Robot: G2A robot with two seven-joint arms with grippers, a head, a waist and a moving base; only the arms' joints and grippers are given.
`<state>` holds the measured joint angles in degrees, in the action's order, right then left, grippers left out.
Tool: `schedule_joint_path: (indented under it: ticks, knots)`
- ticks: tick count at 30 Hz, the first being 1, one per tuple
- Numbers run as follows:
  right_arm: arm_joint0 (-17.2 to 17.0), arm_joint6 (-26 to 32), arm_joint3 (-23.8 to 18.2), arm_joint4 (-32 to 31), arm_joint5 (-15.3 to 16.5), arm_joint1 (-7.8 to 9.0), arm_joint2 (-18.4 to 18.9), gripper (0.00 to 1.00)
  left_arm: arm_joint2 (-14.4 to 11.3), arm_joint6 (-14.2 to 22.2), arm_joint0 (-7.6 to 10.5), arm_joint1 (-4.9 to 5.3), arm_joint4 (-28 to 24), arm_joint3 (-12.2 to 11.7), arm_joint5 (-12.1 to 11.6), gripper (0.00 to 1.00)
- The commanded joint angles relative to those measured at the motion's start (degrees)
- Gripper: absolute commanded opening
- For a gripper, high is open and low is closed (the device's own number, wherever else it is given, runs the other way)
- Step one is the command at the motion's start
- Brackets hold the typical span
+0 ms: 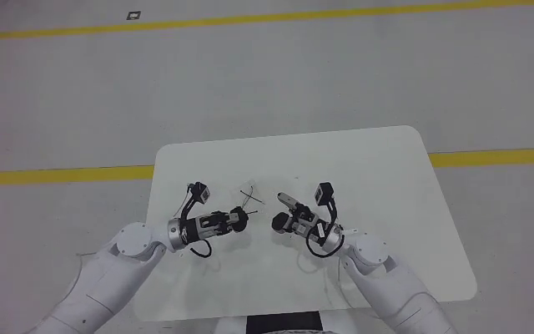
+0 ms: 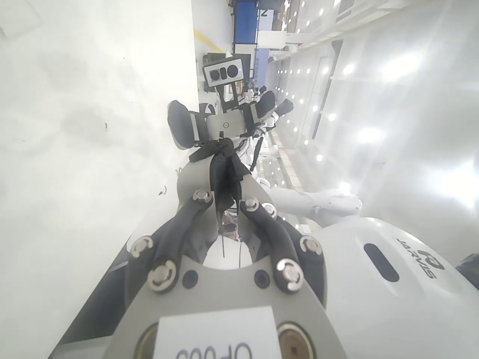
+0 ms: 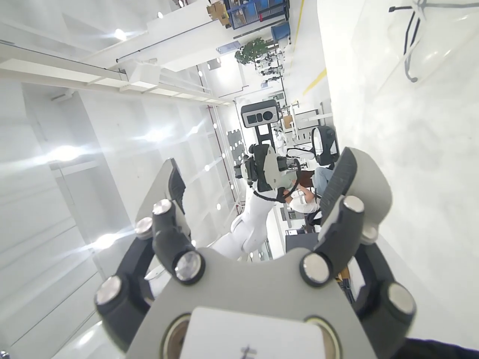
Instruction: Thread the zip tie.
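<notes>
The left gripper (image 1: 237, 220) has its fingers (image 2: 189, 188) clenched on a black zip tie (image 2: 220, 175), held over the middle of the white counter (image 1: 375, 167). Facing it and just apart, the right gripper (image 1: 280, 211) has its fingers spread wide, with nothing between them and nothing touched.

Much of the tie is hidden between the clenched fingers. Whether it is a single strip or a folded loop is hard to make out; from above it is a small dark shape at the fingertips.

In the left wrist view the tie runs out along the fingers toward the right gripper, its long axis roughly in line with the two facing grippers — a short black end juts sideways at the tips.

Just beyond both grippers a clear bag (image 1: 249, 189) lies on the counter with loose black ties (image 3: 419, 6) crossing each other — in the bag or on it cannot be told.
</notes>
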<state>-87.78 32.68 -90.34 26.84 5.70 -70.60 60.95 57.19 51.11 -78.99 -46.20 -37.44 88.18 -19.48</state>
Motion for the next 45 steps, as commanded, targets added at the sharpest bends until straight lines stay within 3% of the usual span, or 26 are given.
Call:
schedule_joint_path:
  ticks: [1,5,8,9,14,17,19,24,26,35,36,37,41,45]
  knots:
    - [0.0,0.0,0.0,0.0,0.0,0.00,0.0,1.00,0.0,0.0,-0.01,0.00,-0.1,0.0,0.0,0.00]
    - [0.0,1.2,-0.3,-0.2,0.8,0.00,-0.3,1.00,-0.6,-0.3,0.17,-0.21,-0.1,-0.4,1.2,0.00]
    - [0.7,8.5,2.2,1.3,3.1,0.24,-0.4,1.00,-0.4,4.1,1.46,-0.16,-1.1,-3.0,3.7,0.00]
    - [1.1,11.3,3.6,2.6,4.0,0.29,-0.3,1.00,-0.2,7.1,2.11,-0.04,-1.3,-4.1,4.7,0.00]
    - [4.1,19.7,8.2,3.5,6.8,0.23,-1.5,1.00,1.3,12.6,3.44,0.22,-3.3,-7.9,5.0,0.00]
    - [6.7,24.9,10.6,3.5,8.9,-0.14,-3.6,1.00,1.0,15.3,3.91,0.09,-4.4,-8.4,5.3,0.00]
    - [6.9,25.1,10.8,3.6,9.1,-0.19,-3.8,1.00,0.5,17.2,4.34,-0.08,-4.6,-8.2,4.9,0.00]
    - [6.9,25.1,10.8,3.6,9.1,-0.19,-3.8,1.00,0.4,17.2,4.58,-0.11,-4.1,-8.1,4.4,0.00]
    - [6.8,23.8,10.9,3.3,8.9,-0.28,-4.2,1.00,-0.1,16.7,4.38,-0.24,-4.0,-7.3,5.2,0.00]
    - [10.5,22.2,16.1,3.7,9.2,-1.24,-6.6,1.00,-1.5,17.0,4.82,-0.66,-2.2,-6.9,5.7,0.00]
    - [10.8,22.7,16.5,3.9,9.2,-1.29,-6.9,0.84,-1.5,17.0,4.89,-0.69,-2.2,-7.0,5.7,0.00]
    - [11.0,23.1,17.0,4.1,9.6,-1.34,-7.0,0.52,-1.5,17.0,4.94,-0.70,-2.2,-7.1,5.7,0.00]
    - [11.2,25.5,18.1,6.5,10.9,-1.53,-7.4,0.24,-1.5,17.0,4.94,-0.70,-2.2,-7.1,5.7,0.00]
    - [11.6,27.1,19.1,8.5,11.7,-1.87,-8.2,0.17,-1.5,17.0,4.94,-0.70,-2.2,-7.1,5.7,0.00]
